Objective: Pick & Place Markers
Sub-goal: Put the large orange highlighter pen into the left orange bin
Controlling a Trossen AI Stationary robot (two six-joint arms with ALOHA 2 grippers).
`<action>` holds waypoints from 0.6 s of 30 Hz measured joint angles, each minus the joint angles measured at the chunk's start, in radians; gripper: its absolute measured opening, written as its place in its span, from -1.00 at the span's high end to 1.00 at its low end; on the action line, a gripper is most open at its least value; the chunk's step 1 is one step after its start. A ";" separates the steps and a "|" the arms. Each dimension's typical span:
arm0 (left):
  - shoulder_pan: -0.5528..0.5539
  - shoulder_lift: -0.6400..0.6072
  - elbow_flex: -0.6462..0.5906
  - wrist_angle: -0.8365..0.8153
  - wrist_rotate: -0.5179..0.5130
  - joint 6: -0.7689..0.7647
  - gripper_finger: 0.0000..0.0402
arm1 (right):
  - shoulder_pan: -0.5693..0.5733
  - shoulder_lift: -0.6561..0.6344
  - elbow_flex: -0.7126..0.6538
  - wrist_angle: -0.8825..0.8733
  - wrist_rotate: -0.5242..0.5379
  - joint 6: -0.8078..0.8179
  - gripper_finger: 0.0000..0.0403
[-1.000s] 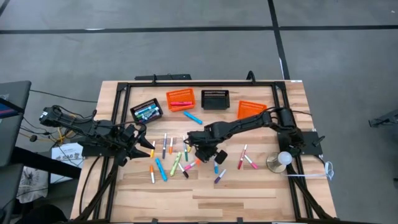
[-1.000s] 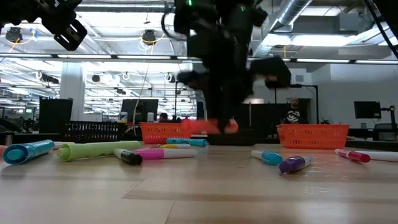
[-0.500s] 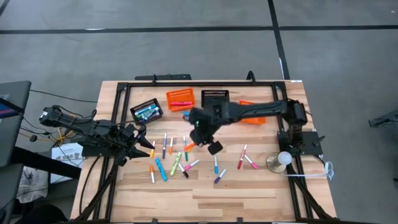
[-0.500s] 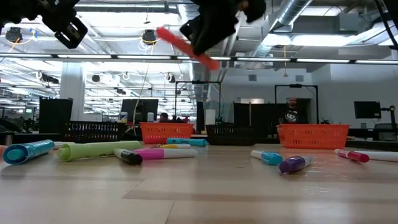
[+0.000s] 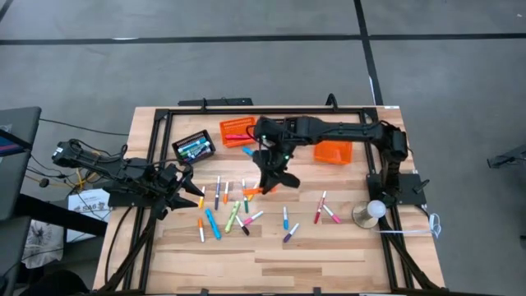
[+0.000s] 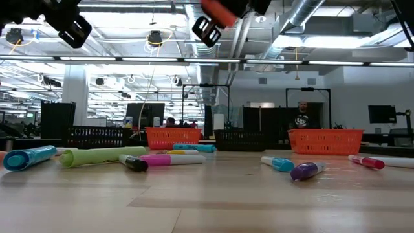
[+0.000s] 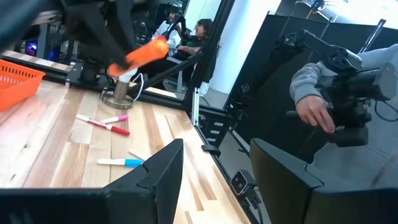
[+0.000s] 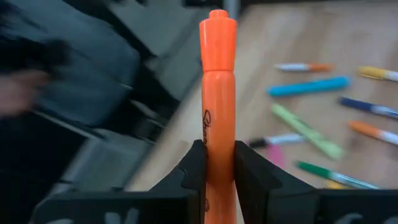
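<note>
Pale wooden planks form the desk point(image 5: 329, 247), framed by black rails. Scattered across its middle lie the markers point(image 5: 226, 210): short, thin, capped pens in many colours. One thick orange marker point(image 8: 217, 93), smooth and cylindrical, is clamped nearly level between the right gripper point(image 5: 265, 167) fingers, raised above the middle of the desk. Mesh baskets line the far edge: an orange basket point(image 5: 237, 131) holding pink and orange pens, and a black basket point(image 5: 195, 147) holding blue ones. Near the left edge, the left gripper point(image 5: 182, 191) hovers, jaws parted and empty.
</note>
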 joint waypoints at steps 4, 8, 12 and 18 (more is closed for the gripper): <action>0.000 0.000 0.000 0.000 0.000 0.000 0.08 | -0.021 0.000 0.000 0.001 -0.191 0.041 0.77; 0.000 0.000 0.000 0.000 0.000 -0.004 0.08 | -0.039 0.000 0.000 0.001 -0.368 0.065 0.77; 0.000 0.000 0.000 0.002 0.000 -0.006 0.08 | -0.039 0.001 0.000 0.008 -0.378 0.079 0.77; 0.000 0.000 0.000 0.003 0.000 -0.007 0.08 | -0.036 0.001 0.000 0.026 -0.352 0.089 0.77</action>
